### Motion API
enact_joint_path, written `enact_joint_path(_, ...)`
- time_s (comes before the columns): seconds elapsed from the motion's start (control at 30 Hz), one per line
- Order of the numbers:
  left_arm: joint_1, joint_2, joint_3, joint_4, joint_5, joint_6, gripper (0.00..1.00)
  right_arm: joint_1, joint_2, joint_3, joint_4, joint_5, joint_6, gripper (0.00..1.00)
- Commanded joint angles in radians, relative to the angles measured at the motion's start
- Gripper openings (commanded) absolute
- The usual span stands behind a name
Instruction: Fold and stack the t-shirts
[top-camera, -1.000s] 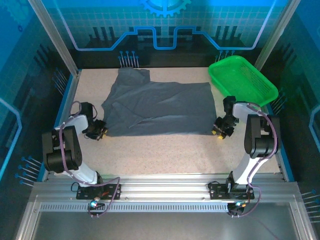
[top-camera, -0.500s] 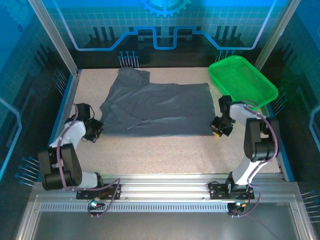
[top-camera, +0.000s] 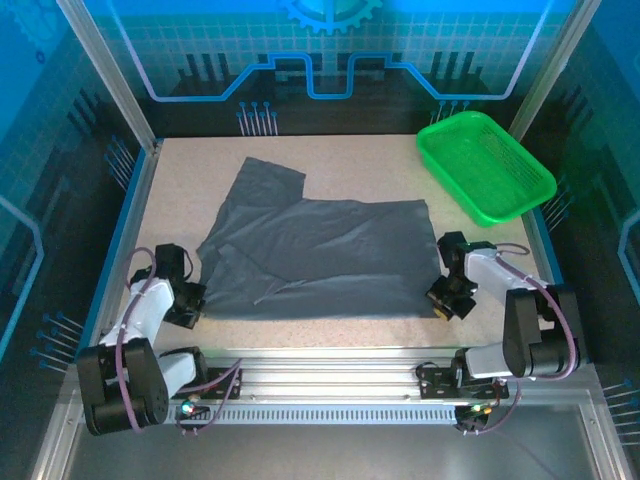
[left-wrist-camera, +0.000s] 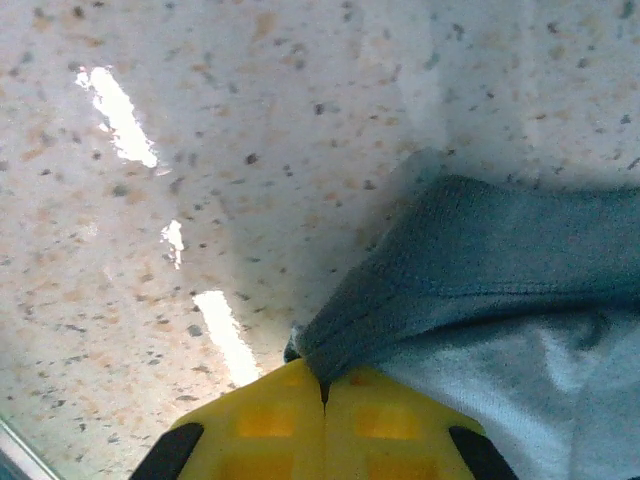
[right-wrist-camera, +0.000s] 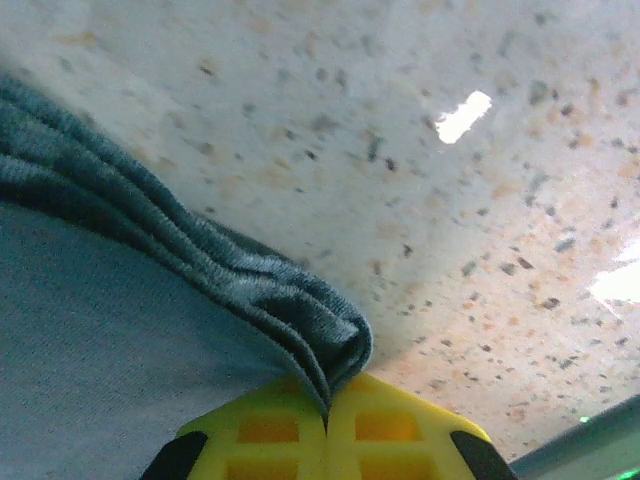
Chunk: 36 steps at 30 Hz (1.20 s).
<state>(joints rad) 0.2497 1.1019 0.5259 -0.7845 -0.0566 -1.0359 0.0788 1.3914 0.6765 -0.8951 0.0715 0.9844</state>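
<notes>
Soft dark slate-grey fabric t-shirt (top-camera: 320, 255) lies spread on the table (top-camera: 330, 340) beside the green plastic basket (top-camera: 485, 165), probably light and floppy, with left gripper (left-wrist-camera: 322, 385) and right gripper (right-wrist-camera: 327, 402) jaws pinching two hem corners.

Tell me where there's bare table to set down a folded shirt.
Bare table lies at the far edge between the sleeve of the t-shirt and the green basket, and in the near strip in front of the hem. It is crowded at both near corners, where the left gripper and right gripper clamp the t-shirt.
</notes>
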Motion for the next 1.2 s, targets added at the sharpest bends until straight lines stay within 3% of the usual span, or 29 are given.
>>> enact_joint_path(0.0,0.006,-0.039,-0.041,-0.073,-0.054,-0.070,0.00,0.004,0.021,-0.018,-0.029,0.035,0.009,0.00)
enact_joint_path(0.03,0.006,-0.055,-0.050,-0.074,-0.051,-0.088,0.05,0.003,0.032,-0.006,-0.029,0.035,-0.004,0.02)
enact_joint_path(0.17,0.004,-0.144,-0.052,-0.132,-0.055,-0.153,0.37,0.006,0.007,0.064,-0.065,0.066,-0.047,0.39)
enact_joint_path(0.27,-0.014,-0.183,-0.003,-0.183,-0.074,-0.175,0.50,0.031,-0.039,0.130,-0.088,0.085,-0.080,0.51)
enact_joint_path(0.4,-0.126,-0.221,0.115,-0.222,-0.099,-0.223,0.52,0.135,-0.095,0.232,-0.021,0.048,-0.155,0.56)
enact_joint_path(0.57,-0.364,-0.211,0.089,-0.069,0.054,-0.386,0.52,0.310,-0.102,0.236,0.401,-0.354,-0.295,0.60)
enact_joint_path(0.63,-0.474,-0.200,0.037,0.004,0.096,-0.496,0.52,0.377,-0.066,0.267,0.479,-0.437,-0.326,0.61)
enact_joint_path(0.73,-0.610,-0.189,-0.020,0.098,0.074,-0.638,0.52,0.436,-0.002,0.302,0.493,-0.463,-0.342,0.60)
enact_joint_path(0.9,-0.647,-0.119,-0.071,0.270,0.071,-0.719,0.52,0.452,0.035,0.286,0.553,-0.501,-0.316,0.60)
enact_joint_path(1.17,-0.652,-0.032,-0.064,0.319,0.078,-0.719,0.44,0.455,0.060,0.281,0.552,-0.513,-0.320,0.59)
